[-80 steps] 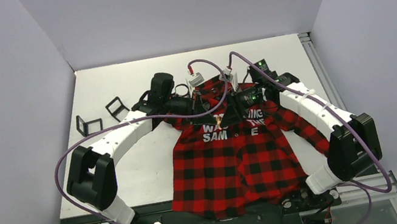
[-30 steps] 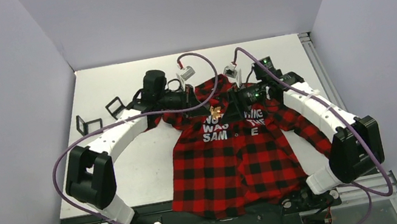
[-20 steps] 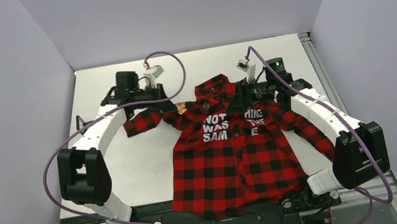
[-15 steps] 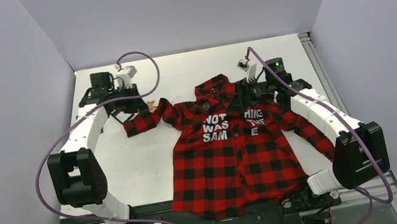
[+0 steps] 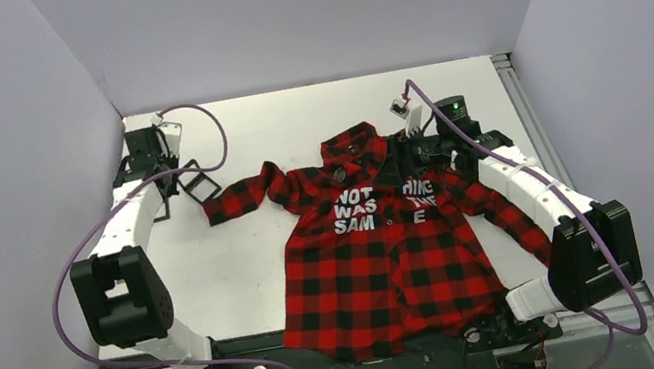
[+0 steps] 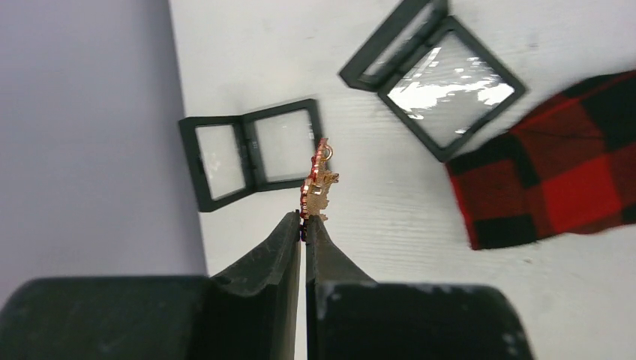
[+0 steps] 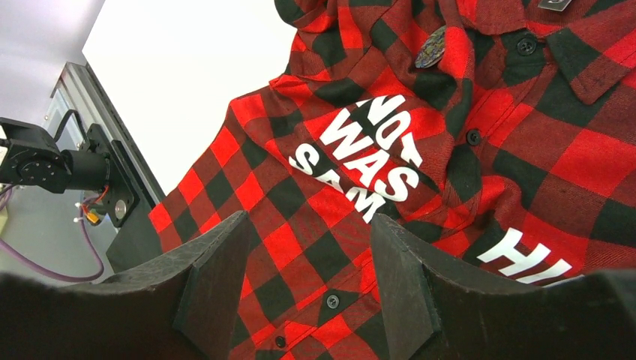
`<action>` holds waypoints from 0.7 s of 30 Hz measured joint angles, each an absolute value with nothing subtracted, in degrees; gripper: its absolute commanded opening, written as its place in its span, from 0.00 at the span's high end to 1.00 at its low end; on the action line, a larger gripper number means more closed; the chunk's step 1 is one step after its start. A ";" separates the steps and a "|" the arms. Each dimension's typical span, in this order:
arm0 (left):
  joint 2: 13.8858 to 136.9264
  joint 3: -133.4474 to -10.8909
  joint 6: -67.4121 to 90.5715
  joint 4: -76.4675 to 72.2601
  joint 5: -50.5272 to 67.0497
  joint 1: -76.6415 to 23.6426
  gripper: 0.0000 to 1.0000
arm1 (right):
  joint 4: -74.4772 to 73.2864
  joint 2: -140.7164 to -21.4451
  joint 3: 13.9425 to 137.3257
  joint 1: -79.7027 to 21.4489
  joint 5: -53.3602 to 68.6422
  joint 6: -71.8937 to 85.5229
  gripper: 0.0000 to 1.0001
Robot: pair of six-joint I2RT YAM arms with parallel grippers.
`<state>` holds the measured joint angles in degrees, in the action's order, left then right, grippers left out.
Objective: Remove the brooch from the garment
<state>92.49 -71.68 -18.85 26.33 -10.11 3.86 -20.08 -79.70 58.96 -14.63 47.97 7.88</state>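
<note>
The brooch (image 6: 319,184), a small orange-gold jagged pin, is pinched at the tips of my left gripper (image 6: 304,221), which is shut on it. It hangs above the white table, off the garment and next to a small open black box (image 6: 251,150). In the top view the left gripper (image 5: 151,175) is at the far left of the table; the brooch is too small to see there. The garment (image 5: 386,255), a red-and-black check shirt with white letters, lies flat mid-table. My right gripper (image 7: 307,225) is open and empty over its chest (image 7: 315,172), near the collar (image 5: 405,162).
A second open black box (image 6: 435,82) lies beside the shirt's left sleeve cuff (image 6: 555,180), also in the top view (image 5: 198,183). A dark oval pin (image 7: 431,46) sits on the shirt near the collar. The left wall is close to my left gripper.
My left arm has swung from the shirt's chest out to the far left, carrying the brooch over the black boxes. The left sleeve now lies spread out. The right gripper pulled back slightly and holds still.
</note>
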 measured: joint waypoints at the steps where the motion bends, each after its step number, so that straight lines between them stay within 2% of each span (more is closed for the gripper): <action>1: 93.10 -71.61 -19.55 25.63 -11.94 3.86 1.00 | -20.23 -79.70 58.96 -14.66 47.97 7.77 0.44; 10: 100.77 -68.45 -26.24 15.44 -26.22 3.86 1.00 | -21.43 -80.18 58.96 -14.66 48.40 6.31 0.44; 21: 106.37 -68.07 -32.10 7.25 -32.86 3.92 0.97 | -22.81 -80.53 58.96 -14.66 49.36 5.41 0.44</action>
